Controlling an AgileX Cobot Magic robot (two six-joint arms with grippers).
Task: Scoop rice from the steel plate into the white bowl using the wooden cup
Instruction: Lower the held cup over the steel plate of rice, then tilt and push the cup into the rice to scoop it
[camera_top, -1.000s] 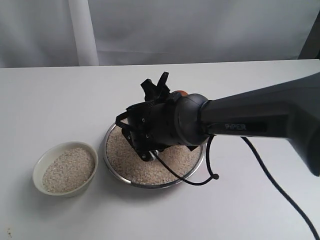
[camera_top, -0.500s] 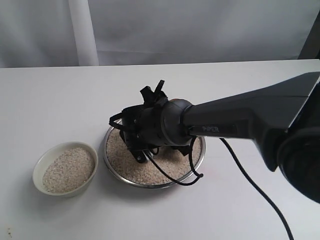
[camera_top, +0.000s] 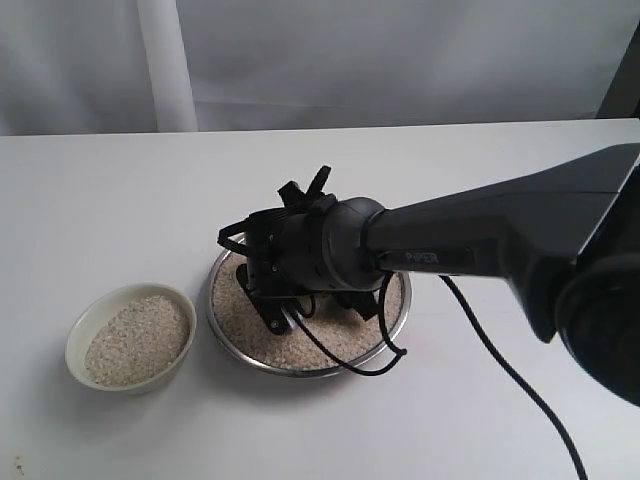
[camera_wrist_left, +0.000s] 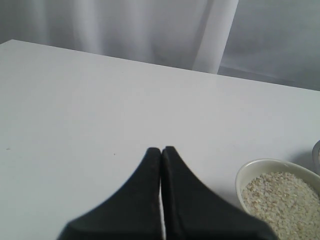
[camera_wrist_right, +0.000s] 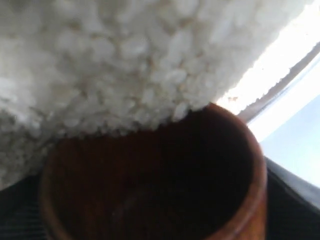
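Observation:
The steel plate (camera_top: 228, 335) lies mid-table, covered with rice (camera_top: 250, 330). My right gripper (camera_top: 290, 295) is low over the plate, shut on the wooden cup, which the wrist hides in the exterior view. In the right wrist view the cup's reddish rim (camera_wrist_right: 247, 195) presses mouth-first against the heaped rice (camera_wrist_right: 125, 65), its dark inside empty, with the plate's rim (camera_wrist_right: 292, 72) beyond. The white bowl (camera_top: 82, 322) stands left of the plate, holding rice (camera_top: 138, 342). My left gripper (camera_wrist_left: 161, 149) is shut on nothing, hovering over bare table near the bowl (camera_wrist_left: 248, 172).
A black cable (camera_top: 500, 370) trails from the right arm across the table and loops beside the plate's near rim. A white curtain (camera_top: 300, 60) hangs behind the table's far edge.
My right gripper has moved left and sunk lower onto the plate with the cup. The orange bit of cup seen above the wrist is now hidden. The bowl and plate have not moved.

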